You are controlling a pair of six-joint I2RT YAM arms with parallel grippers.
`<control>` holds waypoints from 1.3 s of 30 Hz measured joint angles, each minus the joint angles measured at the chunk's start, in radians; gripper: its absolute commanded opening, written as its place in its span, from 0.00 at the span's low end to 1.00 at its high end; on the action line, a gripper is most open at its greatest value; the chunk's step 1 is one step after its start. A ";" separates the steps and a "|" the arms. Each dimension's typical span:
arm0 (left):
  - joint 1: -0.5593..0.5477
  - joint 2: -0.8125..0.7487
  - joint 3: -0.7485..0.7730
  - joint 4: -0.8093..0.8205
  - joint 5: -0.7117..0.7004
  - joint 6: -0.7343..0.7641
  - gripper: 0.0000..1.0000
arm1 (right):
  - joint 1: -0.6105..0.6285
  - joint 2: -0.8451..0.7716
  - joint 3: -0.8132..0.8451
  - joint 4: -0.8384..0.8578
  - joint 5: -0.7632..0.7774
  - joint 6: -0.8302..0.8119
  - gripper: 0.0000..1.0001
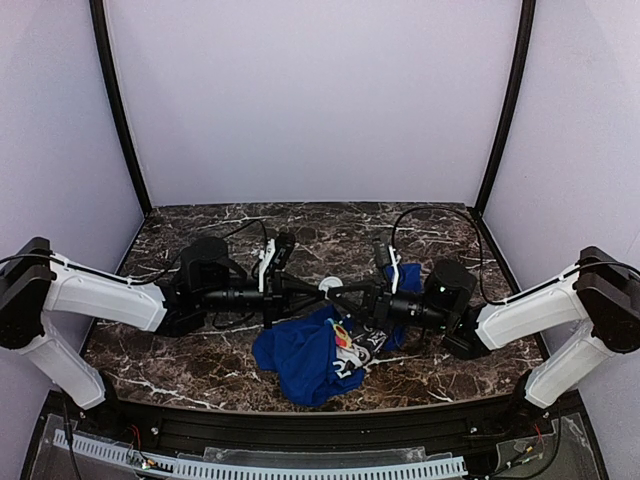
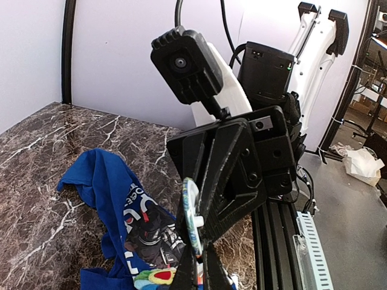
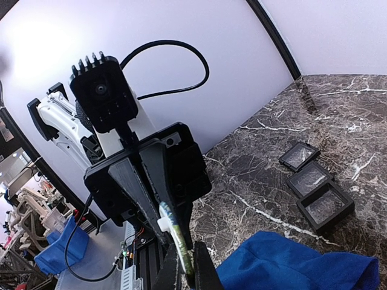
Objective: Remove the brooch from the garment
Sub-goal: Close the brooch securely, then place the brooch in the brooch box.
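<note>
Closest to each wrist lens I see that arm's own fingers. The left gripper (image 2: 198, 269) and the right gripper (image 3: 183, 272) are both pinched down narrow, and each has the rim of the brooch (image 2: 191, 214) between its tips. That brooch is a small disc seen edge-on, pale with green and yellow at the rim. The two grippers meet nose to nose on it from opposite sides. It sits up in the air, apart from the garment (image 2: 100, 181). This is a blue cloth with a colourful print, lying rumpled on the table (image 2: 36, 151) just below the meeting point and a little toward the arm bases.

The table is dark marble with white veins. Behind it stand pale walls (image 1: 320, 100) with black posts (image 1: 122, 110) at the corners.

From overhead the brooch is only a white dot between the two grippers, and I cannot tell from there how it is held; the wrist views settle that. Only the right wrist view shows three small dark square trays (image 3: 309, 179) side by side on the marble beyond the cloth, well apart from the grippers. Only the left wrist view looks past the table's edge to a floor with a crumpled white wad (image 2: 361, 164).
</note>
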 measured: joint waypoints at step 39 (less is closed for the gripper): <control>0.060 0.018 -0.016 -0.023 0.050 -0.024 0.01 | -0.090 -0.105 -0.042 0.035 -0.001 -0.116 0.45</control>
